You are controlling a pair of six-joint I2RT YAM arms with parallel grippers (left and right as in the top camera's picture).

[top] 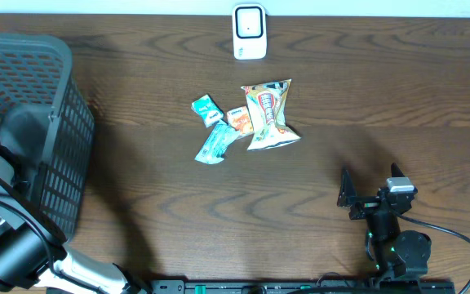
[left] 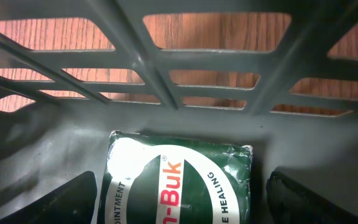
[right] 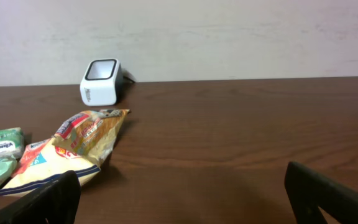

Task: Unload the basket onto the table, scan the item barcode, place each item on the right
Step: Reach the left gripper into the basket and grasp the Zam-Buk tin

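Likely the pickup step: left fingers stand wide astride the packet in the basket, apart from it, so the next move calls for closing, lifting and presenting it to the scanner, while the right fingers hang wide.

Hemmed in inside the grey plastic lattice basket: slatted wall straight ahead, green-and-white flat packet covering the floor below. Out on the dark wooden table, wide bare room along the near side and right. Blocked mid-table by a crinkled orange-and-white snack bag and small teal packets; at the far edge, by a white box-shaped scanner.
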